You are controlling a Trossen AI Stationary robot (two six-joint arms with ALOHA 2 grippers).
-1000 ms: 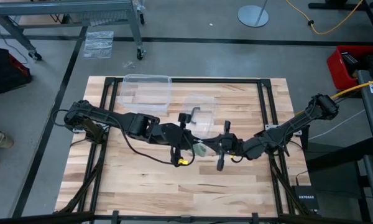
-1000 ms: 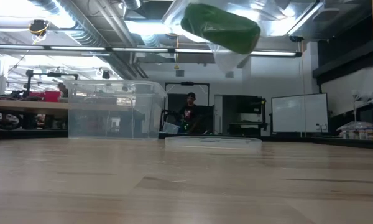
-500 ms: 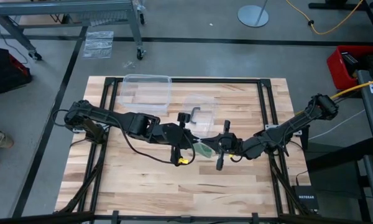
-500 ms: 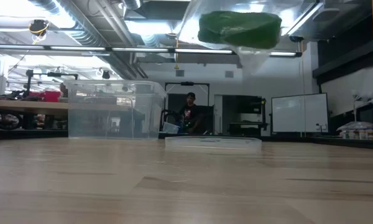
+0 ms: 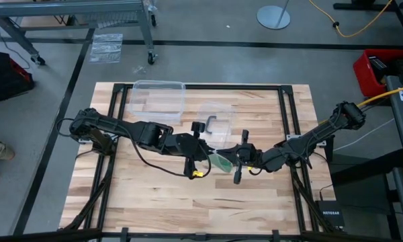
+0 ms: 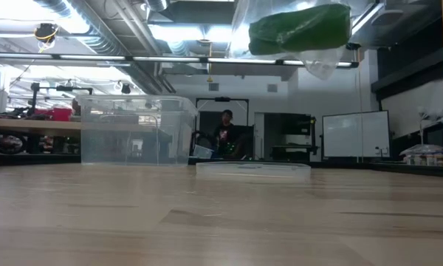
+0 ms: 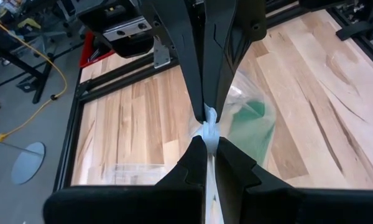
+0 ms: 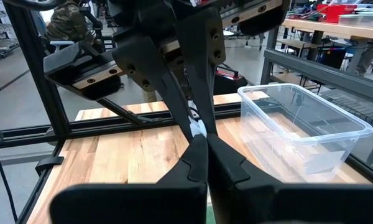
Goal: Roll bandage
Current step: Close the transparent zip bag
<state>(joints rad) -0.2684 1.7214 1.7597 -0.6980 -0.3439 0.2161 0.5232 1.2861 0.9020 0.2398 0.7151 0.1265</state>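
Both grippers, left gripper and right gripper, pinch the clear plastic bag at mid-bench, lifted well clear of the wood with the bandage inside; risk: thin film may slip or tear, dropping the bandage.

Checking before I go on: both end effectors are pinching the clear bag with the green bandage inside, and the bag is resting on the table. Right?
Not quite. The left end effector and right end effector do pinch the clear bag holding the green bandage, but the low view shows it hanging in the air, well above the table.
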